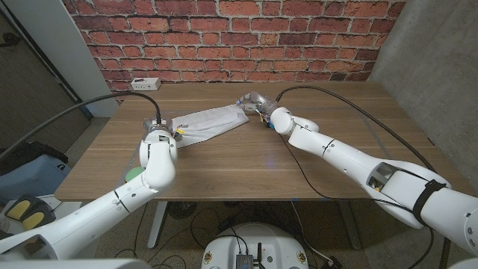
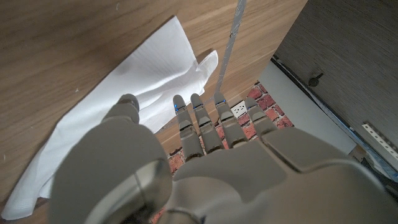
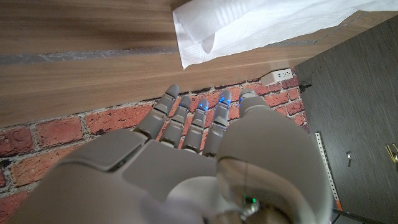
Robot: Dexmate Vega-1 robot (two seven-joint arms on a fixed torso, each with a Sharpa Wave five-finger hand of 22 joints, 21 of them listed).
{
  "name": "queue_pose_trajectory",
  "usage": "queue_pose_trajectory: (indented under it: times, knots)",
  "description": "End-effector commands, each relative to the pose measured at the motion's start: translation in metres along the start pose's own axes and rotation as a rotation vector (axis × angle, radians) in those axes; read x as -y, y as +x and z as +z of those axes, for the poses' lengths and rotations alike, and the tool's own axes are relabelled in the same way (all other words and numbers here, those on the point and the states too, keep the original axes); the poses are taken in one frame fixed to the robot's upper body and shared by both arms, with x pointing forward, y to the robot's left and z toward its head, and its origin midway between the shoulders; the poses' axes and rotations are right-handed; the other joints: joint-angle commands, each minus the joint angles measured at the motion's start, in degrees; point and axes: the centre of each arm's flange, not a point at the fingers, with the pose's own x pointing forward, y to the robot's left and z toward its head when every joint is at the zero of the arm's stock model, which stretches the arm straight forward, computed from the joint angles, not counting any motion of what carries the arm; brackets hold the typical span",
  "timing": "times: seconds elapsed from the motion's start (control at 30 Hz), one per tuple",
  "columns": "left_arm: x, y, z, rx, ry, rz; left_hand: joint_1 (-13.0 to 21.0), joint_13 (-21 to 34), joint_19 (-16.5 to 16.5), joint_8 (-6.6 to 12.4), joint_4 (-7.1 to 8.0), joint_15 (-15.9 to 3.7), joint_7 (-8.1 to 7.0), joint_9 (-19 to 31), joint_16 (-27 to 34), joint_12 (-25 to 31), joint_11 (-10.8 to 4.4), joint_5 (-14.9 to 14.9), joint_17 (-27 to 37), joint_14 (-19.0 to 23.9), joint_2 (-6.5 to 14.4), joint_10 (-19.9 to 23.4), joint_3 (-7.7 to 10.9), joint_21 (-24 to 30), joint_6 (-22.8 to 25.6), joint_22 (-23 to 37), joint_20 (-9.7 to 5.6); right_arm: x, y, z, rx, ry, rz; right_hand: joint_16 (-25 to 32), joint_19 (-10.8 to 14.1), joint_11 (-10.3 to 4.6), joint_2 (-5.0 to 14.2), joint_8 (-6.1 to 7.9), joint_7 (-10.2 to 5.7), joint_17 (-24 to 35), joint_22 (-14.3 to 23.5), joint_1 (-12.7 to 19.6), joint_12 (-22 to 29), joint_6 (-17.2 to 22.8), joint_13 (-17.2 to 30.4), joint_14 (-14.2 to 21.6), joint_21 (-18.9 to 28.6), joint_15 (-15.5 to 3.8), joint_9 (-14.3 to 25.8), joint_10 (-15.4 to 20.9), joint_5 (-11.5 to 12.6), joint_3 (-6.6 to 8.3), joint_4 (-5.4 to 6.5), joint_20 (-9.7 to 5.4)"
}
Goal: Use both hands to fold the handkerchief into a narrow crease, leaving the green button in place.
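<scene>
Right hand (image 3: 199, 155) open near handkerchief (image 3: 261, 25) (white, folded) on table (image 3: 81, 62).

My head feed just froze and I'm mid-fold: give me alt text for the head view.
A white handkerchief lies folded into a long diagonal strip on the wooden table, with the left hand at its near-left end and the right hand at its far-right end. A green button peeks out beside the left forearm. A brick wall stands behind.

A lab or studio test corner: a bare wooden counter (image 1: 246, 161) against a red brick wall (image 1: 239, 41), a white power strip (image 1: 144, 84), loose cables (image 1: 202, 220) beneath.
</scene>
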Motion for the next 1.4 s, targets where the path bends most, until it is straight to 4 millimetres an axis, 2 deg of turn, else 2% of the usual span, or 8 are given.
queue_pose_trajectory:
  times: [0.03, 0.17, 0.33, 0.8, 1.03, 1.13, 1.27, 1.4]
  knots:
    - [0.005, -0.003, 0.002, -0.019, 0.101, -0.056, 0.9, 0.3, -0.4, -0.21, -0.74, -5.49, -0.21, 0.2, 0.4, -0.5, -0.19, 0.6, 0.3, 0.0, -0.3, -1.1, -0.01, -0.1, -0.9, 0.1, 0.19, -0.010, -0.003, 0.008, 0.019, 0.007, 0.062, -0.1, -0.6, 0.44, 0.18, 0.20, -0.12, 0.3, 0.2, -2.0, 0.3, -0.6, 0.2, -0.3, 0.0, -2.46, 0.2, 0.3, -0.2, -0.04, 1.36, 0.28]
    - [0.006, -0.002, 0.005, -0.020, 0.124, -0.050, 1.6, 0.4, -0.2, -0.34, -1.30, -5.33, -0.29, 0.2, -0.1, -0.8, -0.03, 0.8, 0.4, -1.5, -0.3, -2.3, -0.14, 0.0, -1.7, 0.1, 0.29, -0.013, -0.003, 0.009, 0.021, 0.007, 0.079, -0.1, -0.9, 0.64, 0.15, 0.16, 0.03, 0.4, 0.2, -3.5, 0.3, -1.1, 0.2, -0.5, 0.0, -2.19, 0.2, 0.2, -0.2, -0.24, 2.28, 0.56]
    - [0.007, 0.003, 0.008, -0.023, 0.147, -0.055, 2.7, 0.5, 0.6, -1.03, -2.05, -5.52, -0.34, 0.2, 0.1, -0.9, 0.00, 1.1, 0.4, -1.8, 0.3, -3.0, 0.05, 0.3, -4.4, 0.1, -0.15, -0.016, -0.002, 0.008, 0.014, 0.008, 0.092, -0.1, -1.0, 0.69, 0.05, 0.12, 0.14, 0.4, 0.2, -4.2, 0.3, -1.4, 0.2, -0.6, 0.0, -2.02, 0.2, 0.1, -0.2, -0.32, 2.65, 0.58]
    - [0.011, 0.016, 0.019, -0.028, 0.204, -0.085, 6.2, 0.4, 3.6, -0.87, -4.01, -5.28, -0.17, 0.1, 0.1, -1.0, -0.16, 1.4, 0.3, -2.8, 2.8, -4.0, 1.22, 1.6, -6.7, 0.2, -1.06, -0.015, -0.002, 0.004, 0.011, 0.016, 0.088, -0.2, -1.1, 0.82, -0.22, 0.31, 0.20, 0.2, 0.2, -4.7, 0.3, -1.3, 0.2, -0.4, 0.1, -1.87, 0.1, 0.1, -0.1, -0.14, 2.69, 0.62]
    - [0.013, 0.021, 0.021, -0.031, 0.216, -0.103, 8.3, 0.3, 5.3, -0.69, -5.09, -5.57, -0.15, 0.0, 0.2, -1.0, -0.28, 1.3, 0.3, -3.0, 4.5, -4.3, 2.03, 2.3, -7.2, 0.2, -1.97, -0.015, -0.001, 0.003, 0.014, 0.016, 0.088, -0.2, -1.2, 0.83, -0.31, 0.40, 0.33, 0.1, 0.2, -4.7, 0.3, -1.2, 0.2, -0.3, 0.2, -1.79, 0.1, 0.1, 0.0, 0.04, 2.57, 0.64]
    - [0.015, 0.025, 0.022, -0.021, 0.222, -0.123, 10.6, 0.1, 6.5, -0.50, -6.31, -5.88, -0.19, 0.0, 0.3, -1.0, -0.46, 1.0, 0.2, -2.9, 5.8, -4.3, 2.87, 2.9, -7.3, 0.3, -2.88, -0.014, 0.000, 0.003, 0.013, 0.017, 0.085, -0.2, -1.2, 0.91, -0.33, 0.43, 0.37, 0.0, 0.2, -4.7, 0.3, -1.2, 0.2, -0.3, 0.2, -1.83, 0.1, 0.1, 0.0, 0.12, 2.52, 0.63]
    - [0.019, 0.031, 0.023, -0.012, 0.232, -0.154, 13.5, -0.1, 7.7, -0.37, -8.09, -6.72, -0.55, -0.1, 0.3, -1.0, -0.70, 0.5, 0.1, -2.9, 6.1, -4.5, 3.54, 3.5, -7.5, 0.3, -3.91, -0.013, 0.000, 0.003, 0.014, 0.015, 0.080, -0.3, -1.2, 0.88, -0.39, 0.46, 0.44, -0.1, 0.2, -4.6, 0.3, -1.2, 0.2, -0.3, 0.2, -1.87, 0.1, 0.1, 0.0, 0.32, 2.31, 0.62]
    - [0.023, 0.035, 0.024, -0.004, 0.229, -0.175, 14.7, -0.2, 9.5, -0.37, -8.50, -7.13, -0.46, -0.2, 0.4, -0.9, -0.86, 0.0, 0.1, -2.5, 6.4, -4.2, 3.58, 4.3, -7.9, 0.4, -5.15, -0.012, 0.000, 0.003, 0.016, 0.014, 0.076, -0.3, -1.2, 0.95, -0.51, 0.52, 0.43, -0.2, 0.2, -4.4, 0.3, -1.1, 0.2, -0.2, 0.2, -1.91, 0.1, 0.1, 0.0, 0.53, 2.02, 0.62]
